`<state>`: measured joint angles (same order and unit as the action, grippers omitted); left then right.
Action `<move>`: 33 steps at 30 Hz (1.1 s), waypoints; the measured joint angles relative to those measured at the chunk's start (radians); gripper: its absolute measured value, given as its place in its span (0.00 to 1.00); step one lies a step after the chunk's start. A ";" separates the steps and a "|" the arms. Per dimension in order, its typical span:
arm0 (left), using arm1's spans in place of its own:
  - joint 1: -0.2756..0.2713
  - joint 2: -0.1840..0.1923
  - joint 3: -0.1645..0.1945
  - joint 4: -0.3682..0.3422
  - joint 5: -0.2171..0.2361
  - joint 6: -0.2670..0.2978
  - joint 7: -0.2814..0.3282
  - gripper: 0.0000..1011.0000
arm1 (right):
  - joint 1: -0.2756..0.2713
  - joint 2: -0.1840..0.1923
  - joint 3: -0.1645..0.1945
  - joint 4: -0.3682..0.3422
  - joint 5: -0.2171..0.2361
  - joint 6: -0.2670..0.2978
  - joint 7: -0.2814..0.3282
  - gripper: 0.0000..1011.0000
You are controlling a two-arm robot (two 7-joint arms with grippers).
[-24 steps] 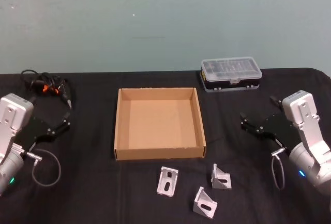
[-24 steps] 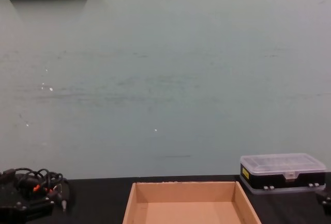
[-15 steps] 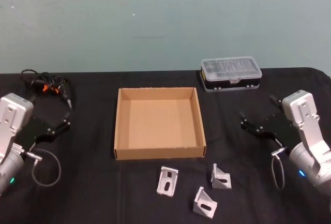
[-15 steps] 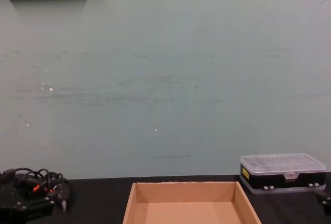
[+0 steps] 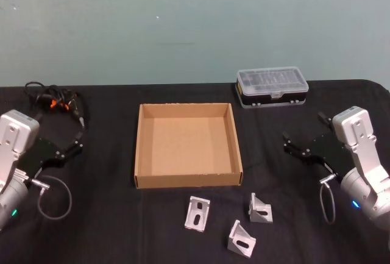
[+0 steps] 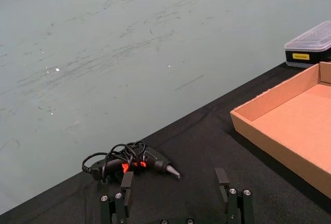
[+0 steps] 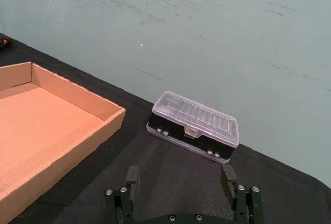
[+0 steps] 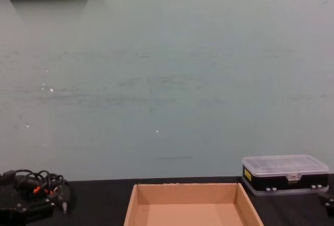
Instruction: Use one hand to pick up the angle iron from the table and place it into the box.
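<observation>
Right gripper (image 7: 180, 175) hovers low over the right side of the table (image 5: 109, 215), its two black fingers spread wide with nothing between them (the wrist view looks straight through the gap to bare black cloth). Just past it, toward the back edge, sits a black plastic case (image 5: 271, 86) with a clear lid, closed.

Left gripper (image 6: 174, 178) mirrors it on the left side, fingers equally wide apart and empty, with a tangle of black cable (image 6: 134, 162) carrying an orange-red spot lying just beyond it near the wall.

Between the two arms stands the box (image 5: 183, 180), a shallow tan cardboard tray with nothing in it. The angle irons all lie on the table in front of the box's near wall, well apart from either gripper: the left angle iron (image 5: 197, 213) lies closest to that wall, the right angle iron (image 5: 260, 208) is beside it below the box's right corner, and the nearest angle iron (image 5: 241, 238) rests between them, closer to the robot. None touches another.
</observation>
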<state>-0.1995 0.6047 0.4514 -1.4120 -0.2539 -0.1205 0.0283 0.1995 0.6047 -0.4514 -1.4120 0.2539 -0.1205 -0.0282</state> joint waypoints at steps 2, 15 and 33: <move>0.000 0.000 0.000 0.000 0.000 0.000 0.000 0.99 | 0.000 0.000 0.000 0.000 0.000 0.000 0.000 0.99; 0.000 0.000 0.000 0.000 0.000 0.000 0.000 0.99 | 0.000 0.000 0.000 0.000 0.000 0.000 0.000 0.99; 0.000 0.000 0.000 0.000 0.000 0.000 0.000 0.99 | -0.029 0.020 0.074 0.016 0.097 -0.062 0.173 0.99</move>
<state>-0.1995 0.6047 0.4514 -1.4120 -0.2539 -0.1205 0.0283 0.1707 0.6246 -0.3773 -1.3962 0.3509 -0.1822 0.1452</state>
